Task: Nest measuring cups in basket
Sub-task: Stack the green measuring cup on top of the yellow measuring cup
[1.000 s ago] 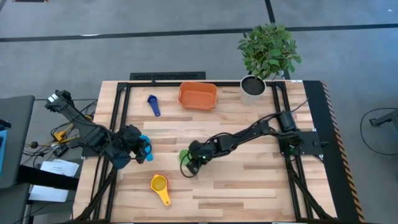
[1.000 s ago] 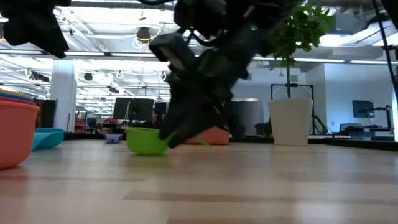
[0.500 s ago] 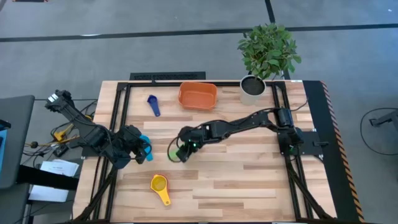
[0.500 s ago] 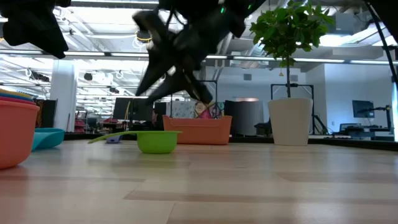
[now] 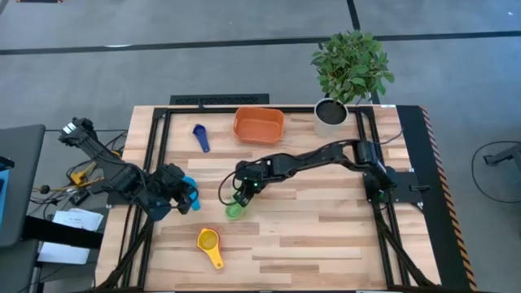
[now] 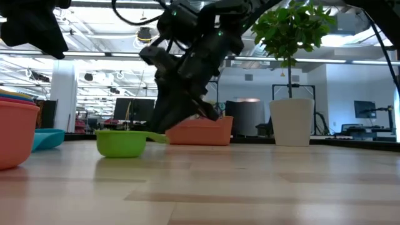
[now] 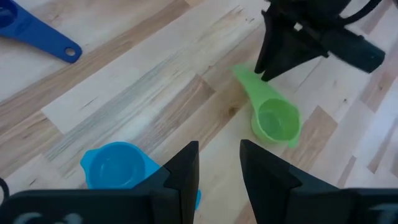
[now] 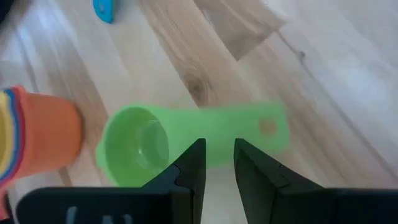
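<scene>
A green measuring cup [image 5: 234, 212] stands upright on the table's middle, and its handle [image 7: 247, 82] points at my right gripper [image 5: 242, 194]. That gripper hangs just over the handle, its fingers a little apart. My left gripper [image 7: 219, 168] is open at the left with nothing between its fingers, beside a light blue cup [image 7: 115, 167]. A yellow cup [image 5: 209, 241] lies near the front edge. A navy cup [image 5: 199, 137] lies at the far left, beside the orange basket [image 5: 259, 124]. My right gripper slants down from the far right, its fingertips [image 8: 193, 163] over the green cup's handle [image 8: 219, 146] near its middle. The handle runs across under both fingers. I cannot tell whether they touch it. The cup's bowl [image 6: 122, 144] rests on the table.
A white plant pot [image 5: 330, 114] with green leaves stands at the far right, next to the basket. In the low view an orange cup [image 6: 12, 134] with other cups nested inside it looms at the near left. Bare wood lies right of the green cup.
My right gripper has gone toward the table's far edge and a little left, rising slightly. The green cup has slid toward the near edge and turned about on the table. Its handle pointed left half a second ago and now points at the gripper. The cup has stayed upright.
</scene>
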`<control>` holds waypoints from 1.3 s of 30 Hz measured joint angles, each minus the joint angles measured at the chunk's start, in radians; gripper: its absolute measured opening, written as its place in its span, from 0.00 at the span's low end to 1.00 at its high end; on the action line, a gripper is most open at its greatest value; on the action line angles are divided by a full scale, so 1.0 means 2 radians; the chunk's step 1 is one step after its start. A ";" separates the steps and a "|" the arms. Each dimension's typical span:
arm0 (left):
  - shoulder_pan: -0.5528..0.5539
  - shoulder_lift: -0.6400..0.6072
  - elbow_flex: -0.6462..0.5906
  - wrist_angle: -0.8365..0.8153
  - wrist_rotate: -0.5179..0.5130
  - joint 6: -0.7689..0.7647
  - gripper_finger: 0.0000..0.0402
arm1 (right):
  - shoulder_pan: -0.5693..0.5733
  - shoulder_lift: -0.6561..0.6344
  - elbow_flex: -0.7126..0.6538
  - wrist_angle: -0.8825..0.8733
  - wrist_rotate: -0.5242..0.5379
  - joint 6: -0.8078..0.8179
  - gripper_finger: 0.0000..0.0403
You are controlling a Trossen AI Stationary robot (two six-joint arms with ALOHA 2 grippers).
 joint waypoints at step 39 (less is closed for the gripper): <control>0.000 0.000 0.000 -0.001 -0.015 -0.041 0.26 | 0.004 0.020 0.001 0.032 0.022 -0.074 0.41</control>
